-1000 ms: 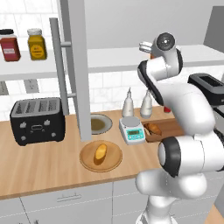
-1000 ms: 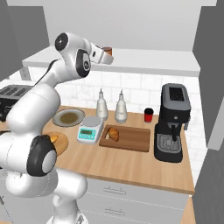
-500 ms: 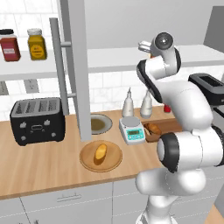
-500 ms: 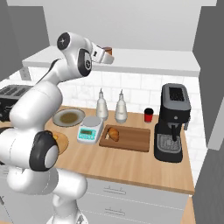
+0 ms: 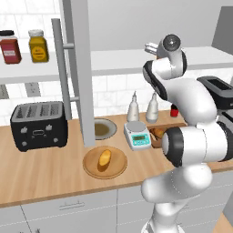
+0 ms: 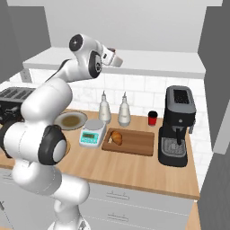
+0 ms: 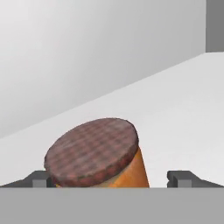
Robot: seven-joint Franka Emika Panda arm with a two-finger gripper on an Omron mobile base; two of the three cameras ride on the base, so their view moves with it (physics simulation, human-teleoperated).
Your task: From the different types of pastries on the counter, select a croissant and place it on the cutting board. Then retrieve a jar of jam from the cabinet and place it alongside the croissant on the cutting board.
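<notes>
The cabinet [image 5: 136, 63] shelf is reached into by the raised arm. On the counter [image 6: 134, 170], the cutting board [image 6: 134, 143] carries the croissant [image 6: 117, 137]. The jar of jam [image 7: 98, 155] is seen standing on the shelf between the spread fingertips of the gripper [image 7: 113, 178], ungrasped.
</notes>
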